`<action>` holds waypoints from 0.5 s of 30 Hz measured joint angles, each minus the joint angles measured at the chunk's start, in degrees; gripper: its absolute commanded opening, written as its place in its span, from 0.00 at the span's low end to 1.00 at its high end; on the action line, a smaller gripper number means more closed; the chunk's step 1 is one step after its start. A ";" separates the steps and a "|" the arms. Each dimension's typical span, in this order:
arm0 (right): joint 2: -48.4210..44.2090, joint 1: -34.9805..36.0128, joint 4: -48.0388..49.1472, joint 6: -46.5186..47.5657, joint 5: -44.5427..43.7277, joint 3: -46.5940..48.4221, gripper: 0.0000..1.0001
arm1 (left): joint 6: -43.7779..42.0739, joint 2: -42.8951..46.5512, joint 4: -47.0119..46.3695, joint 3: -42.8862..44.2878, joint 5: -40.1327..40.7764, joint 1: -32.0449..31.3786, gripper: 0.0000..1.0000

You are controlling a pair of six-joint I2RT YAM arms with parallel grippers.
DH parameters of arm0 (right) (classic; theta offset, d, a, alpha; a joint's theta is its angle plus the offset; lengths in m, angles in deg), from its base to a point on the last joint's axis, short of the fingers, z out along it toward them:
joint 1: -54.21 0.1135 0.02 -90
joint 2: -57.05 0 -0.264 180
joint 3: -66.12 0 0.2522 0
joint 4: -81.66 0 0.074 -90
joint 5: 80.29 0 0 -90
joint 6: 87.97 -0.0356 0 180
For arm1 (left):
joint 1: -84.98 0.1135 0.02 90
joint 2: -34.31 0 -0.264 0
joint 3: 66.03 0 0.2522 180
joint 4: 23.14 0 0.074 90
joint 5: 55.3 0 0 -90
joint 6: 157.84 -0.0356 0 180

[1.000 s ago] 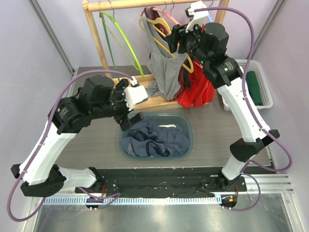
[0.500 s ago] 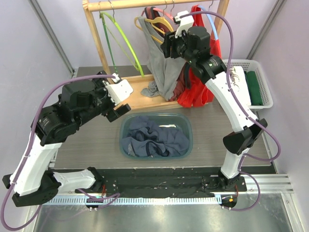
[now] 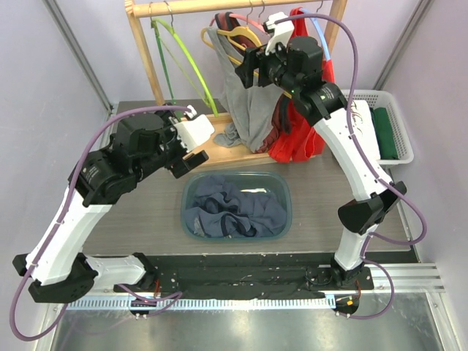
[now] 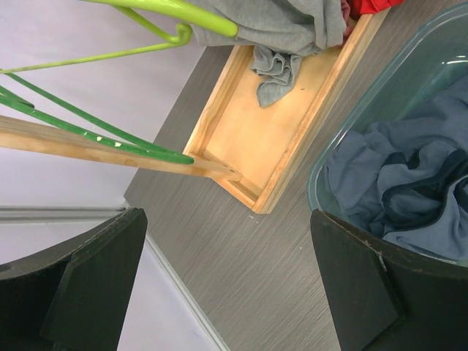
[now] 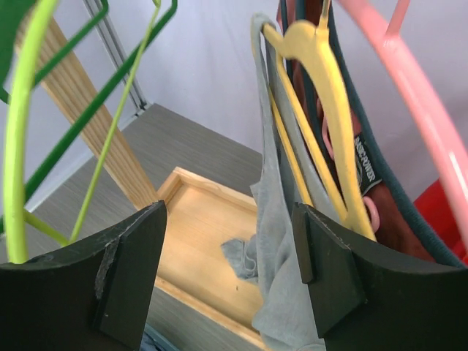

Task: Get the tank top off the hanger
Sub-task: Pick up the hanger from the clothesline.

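Robot lab enclosure: plain lilac panels, aluminium base rail, grey tabletop, wooden garment rack.

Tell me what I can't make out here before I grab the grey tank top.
- Yellow hanger hook: right wrist view, cut off by top edge.
- Tank top, right-side strap: top view, behind the right arm.
- Clothes in tub: top view, heaped, cannot count them.

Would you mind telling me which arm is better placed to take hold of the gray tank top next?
Right. The right claw, open, is up at the rail, facing the gray tank top on the yellow hanger. The left claw, also open, is almost as high but near the bin, away from it.
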 measured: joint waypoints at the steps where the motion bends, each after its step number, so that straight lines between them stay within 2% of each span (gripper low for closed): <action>1: 0.00 -0.11 0.02 0.00 0.15 0.81 0.77 | 0.02 -0.15 -0.07 0.00 0.04 0.04 1.00; 15: -0.63 -4.37 -0.17 -0.74 2.43 1.84 0.77 | 1.79 -0.48 -0.63 0.00 -0.94 1.11 1.00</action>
